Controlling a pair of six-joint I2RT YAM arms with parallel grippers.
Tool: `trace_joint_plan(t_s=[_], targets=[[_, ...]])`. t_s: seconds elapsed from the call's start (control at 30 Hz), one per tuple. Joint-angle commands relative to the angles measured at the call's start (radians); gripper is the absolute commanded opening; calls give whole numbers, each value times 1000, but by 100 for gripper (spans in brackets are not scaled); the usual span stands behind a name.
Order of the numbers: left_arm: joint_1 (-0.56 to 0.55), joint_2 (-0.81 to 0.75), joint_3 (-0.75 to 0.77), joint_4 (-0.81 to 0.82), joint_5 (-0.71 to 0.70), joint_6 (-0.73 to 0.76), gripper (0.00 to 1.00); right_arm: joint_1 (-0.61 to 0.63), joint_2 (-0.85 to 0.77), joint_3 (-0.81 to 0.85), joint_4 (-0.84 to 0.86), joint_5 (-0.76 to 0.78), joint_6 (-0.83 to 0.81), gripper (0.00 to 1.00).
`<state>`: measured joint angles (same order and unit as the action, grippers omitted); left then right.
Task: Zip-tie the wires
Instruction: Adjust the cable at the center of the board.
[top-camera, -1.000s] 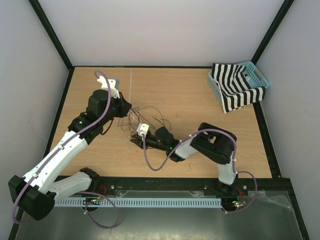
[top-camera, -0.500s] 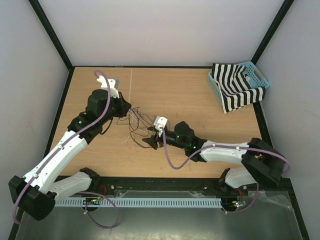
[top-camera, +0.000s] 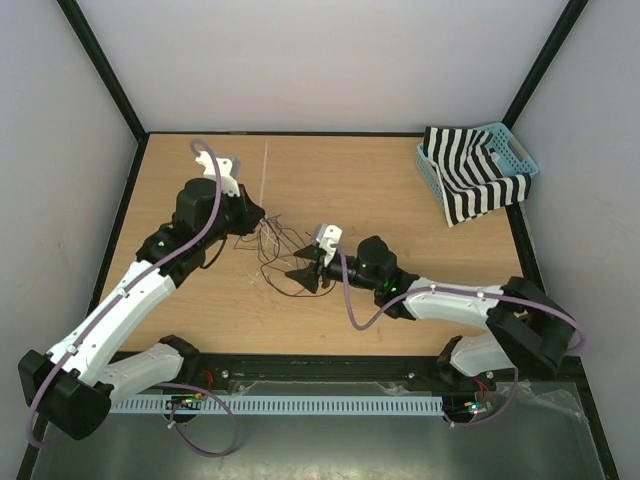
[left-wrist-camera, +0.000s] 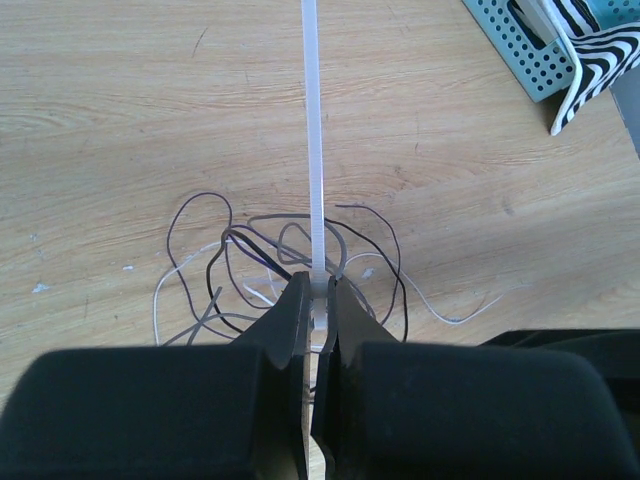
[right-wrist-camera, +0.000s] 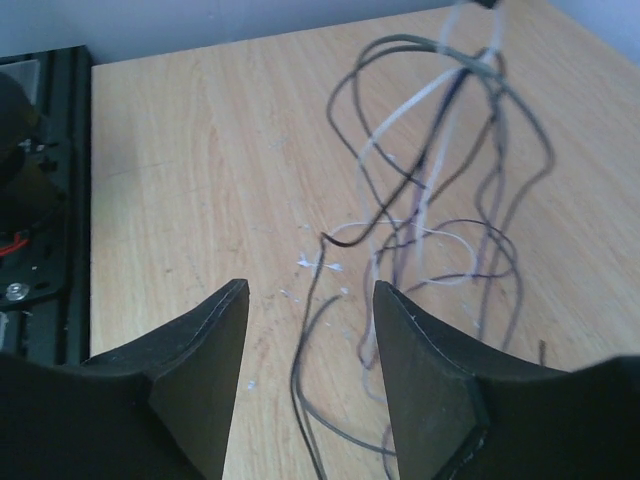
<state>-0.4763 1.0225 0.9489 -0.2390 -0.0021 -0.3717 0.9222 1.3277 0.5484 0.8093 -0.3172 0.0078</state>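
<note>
The zip tie (left-wrist-camera: 312, 150) is a whitish strip running straight away from my left gripper (left-wrist-camera: 317, 292), which is shut on its near end. In the top view the zip tie (top-camera: 264, 180) points toward the back wall from the left gripper (top-camera: 261, 217). The wires (left-wrist-camera: 255, 245) hang in loose dark and pale loops over the table just beyond the left fingertips. My right gripper (top-camera: 298, 272) stands open at the near right side of the wires (top-camera: 283, 241). In the right wrist view, strands of the wires (right-wrist-camera: 345, 242) run between the fingers of the open right gripper (right-wrist-camera: 310, 290), ungripped.
A blue basket (top-camera: 520, 158) holding a black-and-white striped cloth (top-camera: 470, 180) stands at the back right corner; the basket (left-wrist-camera: 520, 45) also shows in the left wrist view. A black rail (right-wrist-camera: 40, 200) borders the table's near edge. Walls close in three sides.
The right gripper has opened and its arm has stretched out and drawn back to the right of the wires. The left gripper has kept its hold on the zip tie, hardly moving.
</note>
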Motion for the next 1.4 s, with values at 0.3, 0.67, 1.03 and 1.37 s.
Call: trace_joint_plan(t_s=[0.3, 0.67, 1.03, 1.37], targets=[[5, 6, -57, 56, -2, -69, 0, 124, 336, 92, 451, 64, 53, 62], [4, 3, -101, 66, -8, -87, 0, 126, 577, 231, 544, 74, -93, 64], [-16, 7, -101, 70, 1, -96, 0, 108, 658, 313, 490, 114, -235, 70], [-50, 11, -99, 71, -2, -98, 0, 70, 699, 381, 425, 16, -268, 58]])
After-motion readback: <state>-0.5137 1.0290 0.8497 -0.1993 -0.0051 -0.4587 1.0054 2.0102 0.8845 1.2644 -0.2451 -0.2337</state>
